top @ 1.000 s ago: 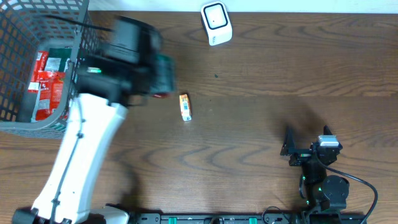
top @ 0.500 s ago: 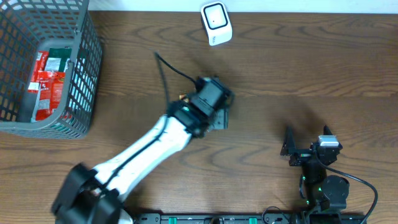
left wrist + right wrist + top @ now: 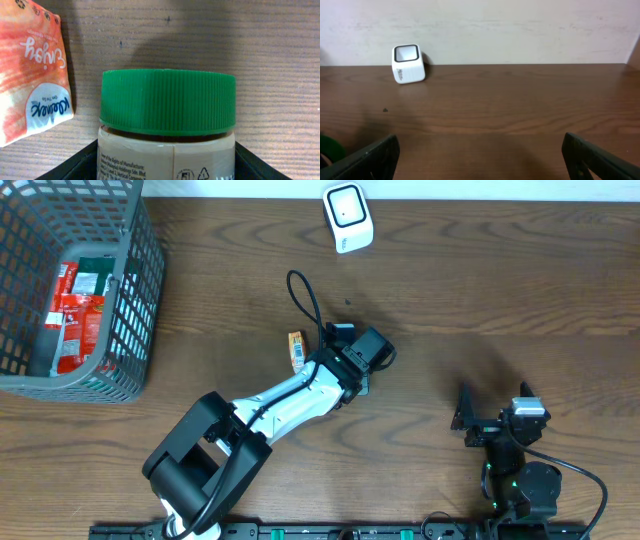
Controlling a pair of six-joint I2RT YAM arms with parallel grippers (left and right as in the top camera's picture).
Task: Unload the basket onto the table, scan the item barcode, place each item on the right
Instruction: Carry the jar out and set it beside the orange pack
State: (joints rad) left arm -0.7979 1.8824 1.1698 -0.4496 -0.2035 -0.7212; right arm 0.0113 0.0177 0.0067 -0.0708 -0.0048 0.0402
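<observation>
The brown wooden desk [image 3: 500,300] has wavy grain. A grey plastic basket [image 3: 135,310] stands at its left corner. The white left arm [image 3: 290,395] reaches to the middle, and the left jaws squeeze a round jar [image 3: 165,160] there. The right jaws stand wide open, holding nothing. The jar is well apart from the little white scanner [image 3: 347,216] and just beside a soft orange packet [image 3: 30,75]. Its green lid [image 3: 167,102] is ribbed, and its side looks smooth. It could slip or turn, so the barcode may miss the scanner.
</observation>
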